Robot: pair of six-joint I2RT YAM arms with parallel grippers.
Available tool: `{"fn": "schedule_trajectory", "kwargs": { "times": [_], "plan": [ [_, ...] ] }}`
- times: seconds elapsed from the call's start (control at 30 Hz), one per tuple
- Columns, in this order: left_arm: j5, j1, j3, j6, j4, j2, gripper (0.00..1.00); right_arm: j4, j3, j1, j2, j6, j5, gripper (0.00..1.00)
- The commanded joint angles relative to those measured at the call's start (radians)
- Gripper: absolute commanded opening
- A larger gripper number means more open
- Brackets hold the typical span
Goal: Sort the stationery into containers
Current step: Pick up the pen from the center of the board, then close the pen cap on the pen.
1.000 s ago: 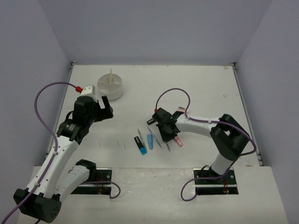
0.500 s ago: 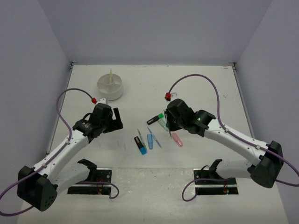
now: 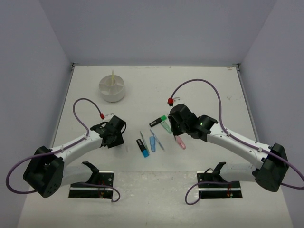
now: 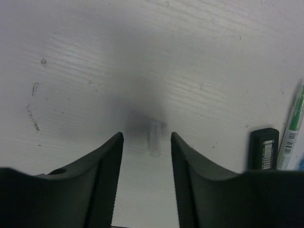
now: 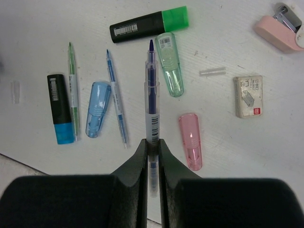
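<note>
My left gripper (image 4: 147, 136) hangs low over the table with its jaws apart. A small clear cap (image 4: 155, 138) lies flat between the fingertips, touching neither. In the top view this gripper (image 3: 118, 137) is left of the stationery group. My right gripper (image 5: 152, 142) is shut on a dark blue pen (image 5: 151, 90) above the group, also seen from the top (image 3: 175, 129). Under it lie a black-and-green highlighter (image 5: 147, 23), a green cap (image 5: 170, 64), a pink cap (image 5: 191, 141), a blue cap (image 5: 97, 108) and a black-and-blue highlighter (image 5: 59, 108). The white container (image 3: 112, 89) stands at the back left with a yellow stick in it.
A thin blue pen (image 5: 116, 97) and a green pen (image 5: 72, 88) lie among the caps. A tan eraser box (image 5: 248, 96), a short clear tube (image 5: 212, 71) and a pink stapler (image 5: 280, 28) sit to the right. Grey walls enclose the table.
My left arm has swung from beside the container down to the table near the stationery, and its jaws have narrowed. The right arm has lifted up from the table, still shut on the pen.
</note>
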Motion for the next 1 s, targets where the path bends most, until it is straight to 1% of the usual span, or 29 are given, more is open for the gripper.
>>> {"fn": "schedule_trajectory", "kwargs": {
  "times": [0.0,0.03,0.27,0.33,0.43,0.47,0.5,0.57,0.67,0.73,0.77,0.83,0.87,0.9,0.93,0.97],
  "plan": [
    [-0.052,-0.045,0.011,-0.068,0.03,0.041,0.38,0.042,-0.007,0.002,-0.021,-0.018,0.042,0.0],
    [-0.054,-0.053,0.013,-0.077,0.027,0.057,0.36,0.042,-0.007,0.002,-0.02,-0.018,0.042,0.0],
    [-0.099,-0.105,0.018,-0.135,-0.008,0.103,0.36,0.042,-0.007,0.001,-0.012,-0.018,0.04,0.0],
    [-0.103,-0.109,0.017,-0.135,-0.007,0.119,0.27,0.043,-0.007,0.001,-0.008,-0.018,0.039,0.0],
    [-0.102,-0.112,0.018,-0.137,-0.005,0.147,0.2,0.042,-0.006,0.003,-0.009,-0.017,0.037,0.0],
    [-0.101,-0.113,0.017,-0.138,-0.005,0.154,0.14,0.043,-0.006,0.003,-0.009,-0.018,0.032,0.0],
    [-0.101,-0.113,0.017,-0.138,-0.005,0.154,0.11,0.047,-0.008,0.003,-0.01,-0.019,0.023,0.0],
    [-0.099,-0.113,0.016,-0.133,-0.004,0.158,0.01,0.072,-0.019,0.002,-0.025,-0.029,-0.029,0.0],
    [-0.1,-0.113,0.027,-0.121,-0.016,0.126,0.0,0.15,-0.054,0.002,-0.082,-0.041,-0.14,0.0],
    [-0.144,-0.114,0.06,-0.114,-0.047,0.048,0.0,0.279,-0.101,0.003,-0.145,-0.033,-0.242,0.0],
    [-0.163,-0.116,0.078,-0.095,-0.057,0.017,0.0,0.327,-0.138,0.003,-0.185,-0.029,-0.35,0.0],
    [-0.189,-0.116,0.146,-0.037,-0.044,-0.093,0.0,0.457,-0.208,0.001,-0.238,0.002,-0.514,0.0],
    [-0.178,-0.117,0.173,0.033,0.016,-0.12,0.0,0.568,-0.258,0.002,-0.265,0.015,-0.599,0.0],
    [-0.158,-0.118,0.184,0.092,0.042,-0.154,0.0,0.669,-0.298,0.003,-0.283,0.032,-0.636,0.0],
    [-0.106,-0.118,0.189,0.144,0.115,-0.213,0.0,0.783,-0.34,0.003,-0.292,0.066,-0.668,0.0],
    [-0.036,-0.118,0.199,0.198,0.24,-0.284,0.0,0.914,-0.389,0.004,-0.299,0.109,-0.722,0.0]
  ]
}}
